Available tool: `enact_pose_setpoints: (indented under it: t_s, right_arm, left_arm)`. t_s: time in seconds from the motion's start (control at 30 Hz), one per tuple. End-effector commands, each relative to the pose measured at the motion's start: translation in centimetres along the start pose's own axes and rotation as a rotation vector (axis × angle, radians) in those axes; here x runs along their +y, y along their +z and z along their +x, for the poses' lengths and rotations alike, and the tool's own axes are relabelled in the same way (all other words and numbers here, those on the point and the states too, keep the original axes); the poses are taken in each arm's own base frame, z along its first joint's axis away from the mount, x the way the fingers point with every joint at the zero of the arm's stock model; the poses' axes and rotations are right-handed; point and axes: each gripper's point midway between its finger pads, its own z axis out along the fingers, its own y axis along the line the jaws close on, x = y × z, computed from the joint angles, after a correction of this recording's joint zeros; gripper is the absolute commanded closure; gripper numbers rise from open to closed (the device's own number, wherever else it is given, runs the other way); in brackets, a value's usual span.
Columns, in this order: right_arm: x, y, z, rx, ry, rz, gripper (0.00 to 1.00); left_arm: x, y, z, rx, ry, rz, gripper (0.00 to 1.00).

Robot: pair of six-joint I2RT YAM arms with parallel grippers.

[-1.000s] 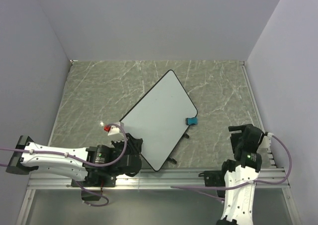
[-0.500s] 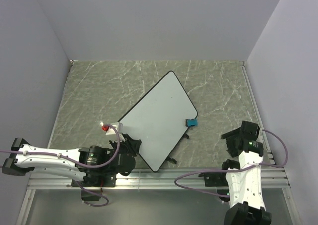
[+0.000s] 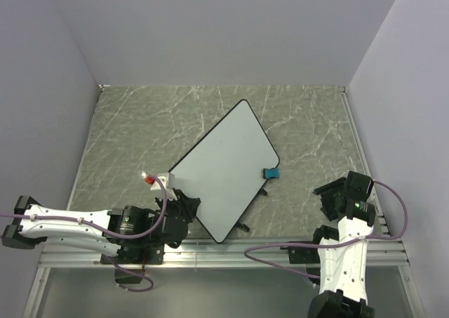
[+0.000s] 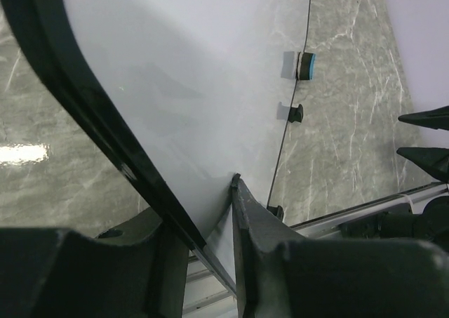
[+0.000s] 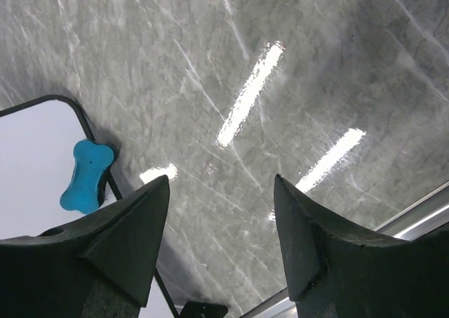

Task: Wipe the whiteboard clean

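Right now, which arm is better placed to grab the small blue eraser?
Right. The right gripper is open, empty and near the small blue bone-shaped eraser. The left gripper is clamped on the edge of the large white black-rimmed whiteboard.

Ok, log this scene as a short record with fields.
whiteboard: held tilted, near edge raised off the table, no marks visible
eraser: blue, at the whiteboard's right edge
left pincer: shut on the whiteboard's near rim
right pincer: open, empty, over the table
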Motion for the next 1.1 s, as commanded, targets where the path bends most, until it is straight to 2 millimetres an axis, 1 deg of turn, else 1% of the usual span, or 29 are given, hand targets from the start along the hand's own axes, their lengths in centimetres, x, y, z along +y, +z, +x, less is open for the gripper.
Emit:
enact_pose_setpoints:
  t_s: [0.0,0.1,0.13,0.17,0.2,0.23,0.27,0.3,0.33,0.4,0.43,0.47,0.5,0.57,0.6,0.63,0.67,0.7,0.73,0.77,0.8,0.83,0.87,0.9,0.93,0.97,1.0,1.03,1.07]
  right_arm:
    - [1.6,-0.5,-0.7,-0.016,-0.029,-0.072,0.32]
    - [1.4,-0.4,-0.5,-0.002,-0.033,-0.065,0.32]
    - [2.2,-0.4,0.7,0.055,-0.021,-0.121,0.32]
    - [3.3,-0.6,1.2,0.088,0.005,-0.183,0.32]
    - [5.2,-1.6,3.7,0.216,0.067,-0.321,0.31]
    - [6.3,-2.2,4.7,0.269,0.093,-0.412,0.30]
    - [8.3,-3.1,4.5,0.259,0.094,-0.549,0.29]
    - [9.6,-5.0,5.1,0.277,0.132,-0.659,0.27]
    - [9.5,-5.2,5.9,0.304,0.125,-0.699,0.21]
    - [7.8,-4.6,7.8,0.353,0.101,-0.681,0.15]
    - [5.9,-2.7,9.4,0.410,0.107,-0.627,0.14]
    - [4.8,-2.5,11.1,0.497,0.090,-0.615,0.15]
    - [4.2,-2.1,11.6,0.499,0.028,-0.616,0.21]
    - [6.7,-5.3,8.6,0.303,-0.116,-0.703,0.20]
    - [9.6,-9.7,6.3,0.173,-0.191,-0.825,0.19]
    - [11.5,-12.2,4.6,0.066,-0.242,-0.894,0.18]
    - [12.4,-13.2,2.3,-0.061,-0.273,-0.870,0.18]
    - [13.4,-13.4,0.8,-0.081,-0.284,-0.822,0.18]
    - [14.8,-16.9,-0.8,-0.156,-0.334,-0.830,0.19]
    - [15.4,-17.8,-2.1,-0.229,-0.427,-0.800,0.20]
    - [17.1,-20.9,-5.5,-0.376,-0.465,-0.746,0.21]
    - [17.0,-21.6,-6.1,-0.404,-0.521,-0.684,0.20]
    - [17.2,-22.4,-7.7,-0.485,-0.599,-0.623,0.20]
    - [18.4,-23.8,-10.0,-0.554,-0.636,-0.565,0.21]
    - [18.7,-23.6,-9.6,-0.526,-0.696,-0.542,0.21]
    - [19.0,-23.4,-9.9,-0.530,-0.726,-0.516,0.21]
    - [19.5,-21.9,-9.6,-0.484,-0.751,-0.493,0.21]
    - [19.7,-20.7,-8.9,-0.438,-0.766,-0.485,0.21]
    - [20.2,-19.5,-6.8,-0.356,-0.792,-0.513,0.21]
  left_arm:
    - [2.2,-0.2,1.1,0.050,0.177,-0.028,1.00]
    - [2.2,-0.3,1.1,0.058,0.167,-0.015,1.00]
    - [2.0,-0.4,1.1,0.063,0.166,-0.006,1.00]
    - [1.7,-0.4,1.1,0.061,0.169,0.004,1.00]
    - [1.8,-0.4,1.3,0.068,0.183,0.009,1.00]
    - [1.7,-0.4,1.4,0.073,0.189,0.014,1.00]
    - [1.6,-0.3,1.5,0.076,0.191,0.019,1.00]
    - [1.4,-0.3,1.6,0.075,0.189,0.026,1.00]
    - [1.4,-0.2,1.7,0.076,0.195,0.025,1.00]
    - [1.5,-0.2,1.6,0.072,0.199,0.018,1.00]
    - [1.5,-0.2,1.7,0.076,0.189,0.019,1.00]
    - [1.6,-0.2,1.6,0.074,0.187,0.018,1.00]
    - [1.6,-0.3,1.5,0.071,0.180,0.019,1.00]
    - [1.7,-0.4,1.6,0.077,0.174,0.022,1.00]
    - [1.8,-0.4,1.6,0.081,0.170,0.024,1.00]
    - [1.7,-0.4,1.7,0.084,0.161,0.026,1.00]
    - [1.8,-0.4,1.9,0.091,0.165,0.027,1.00]
    - [1.8,-0.4,2.0,0.094,0.168,0.028,1.00]
    - [1.6,-0.4,2.1,0.095,0.177,0.034,1.00]
    - [1.4,-0.4,2.1,0.097,0.184,0.038,1.00]
    - [1.4,-0.2,2.2,0.096,0.200,0.029,1.00]
    - [1.4,-0.2,2.2,0.096,0.214,0.021,1.00]
    - [1.3,-0.1,2.3,0.098,0.225,0.012,1.00]
    - [1.2,-0.1,2.3,0.096,0.232,0.008,1.00]
    - [1.0,0.0,2.3,0.095,0.235,0.012,1.00]
    - [1.1,0.1,2.4,0.093,0.242,0.010,1.00]
    - [0.9,0.1,2.4,0.091,0.241,0.015,1.00]
    - [0.9,0.2,2.2,0.081,0.249,0.016,1.00]
    - [0.9,0.3,2.2,0.076,0.251,0.015,1.00]
